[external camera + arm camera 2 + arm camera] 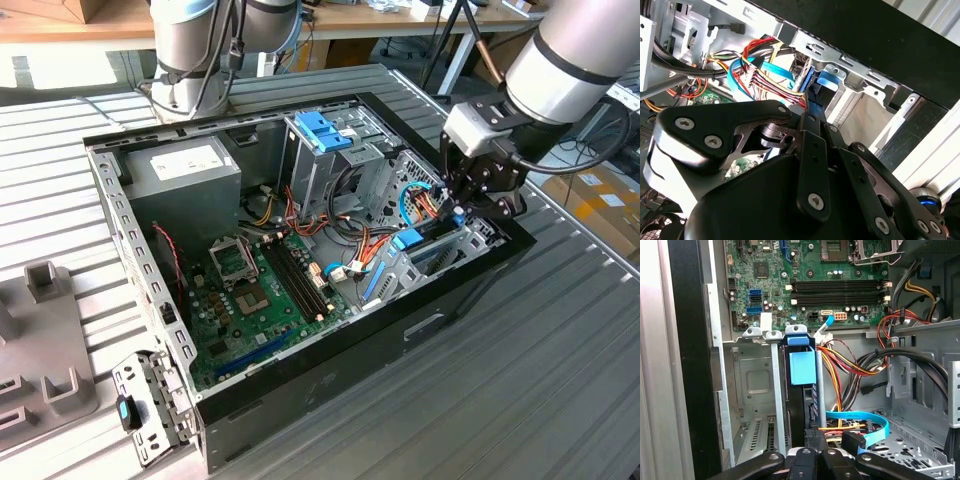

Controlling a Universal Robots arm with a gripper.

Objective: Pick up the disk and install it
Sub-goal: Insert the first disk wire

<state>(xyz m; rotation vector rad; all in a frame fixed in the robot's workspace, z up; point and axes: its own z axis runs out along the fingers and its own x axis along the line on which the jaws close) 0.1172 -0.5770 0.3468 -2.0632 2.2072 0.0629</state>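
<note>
Exterior view: end effector (470, 195) low over drive bay at open computer case (330, 385)'s right corner on bench (560, 380); disk (422, 252) stands on edge in bay slot, blue tab up.

Second wrist view: finger spread cannot tell. Judgement: press straight along rails, clear of cables (757, 70).

First wrist view: disk (802, 395) seated between metal bay walls beside motherboard (805, 280). No legible writing.

robotics lab: open computer case (300, 250) on slatted metal table (560, 360); wooden benches (90, 20), cardboard boxes (600, 200) behind it.

no readable text or labels
</note>
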